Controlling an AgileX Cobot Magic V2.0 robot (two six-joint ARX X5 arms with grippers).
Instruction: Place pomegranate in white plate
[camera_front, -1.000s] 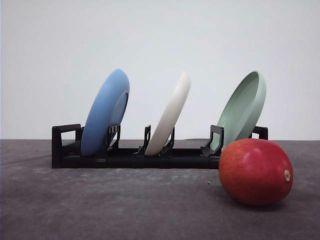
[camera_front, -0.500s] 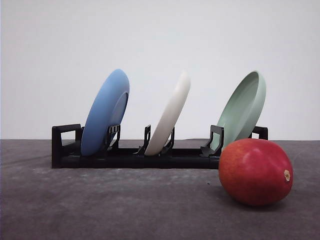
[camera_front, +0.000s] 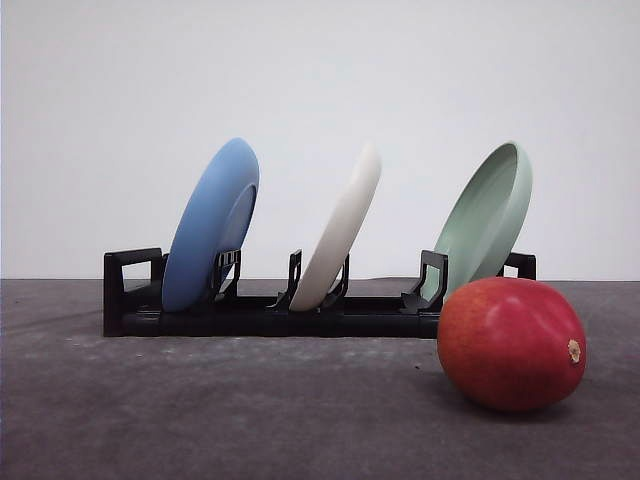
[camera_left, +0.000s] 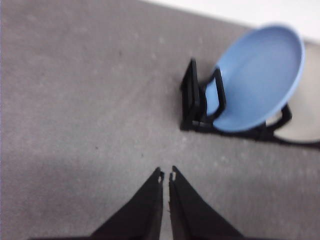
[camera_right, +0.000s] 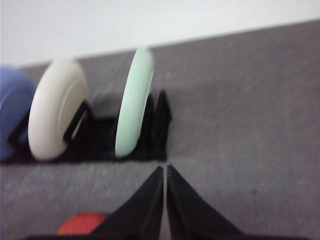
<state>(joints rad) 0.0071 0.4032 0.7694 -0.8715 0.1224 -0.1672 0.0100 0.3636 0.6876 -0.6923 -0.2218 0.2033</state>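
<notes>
The pomegranate (camera_front: 511, 344), large, red and smooth with a small brown nub on its right side, lies on the grey table at the front right. The right wrist view catches a bit of this pomegranate (camera_right: 81, 224) beside the fingers. The white plate (camera_front: 341, 232) stands tilted on edge in the middle slot of a black rack (camera_front: 260, 315); from the right wrist the white plate (camera_right: 56, 109) faces the camera. My left gripper (camera_left: 166, 176) is shut with nothing in it, above bare table short of the rack's blue-plate end. My right gripper (camera_right: 164, 169) is shut too, above the table in front of the rack.
A blue plate (camera_front: 212, 222) leans in the rack's left slot and a pale green plate (camera_front: 488, 215) in the right slot, just behind the fruit. The blue plate (camera_left: 259, 77) is also in the left wrist view. Grey table stretches in front of the rack.
</notes>
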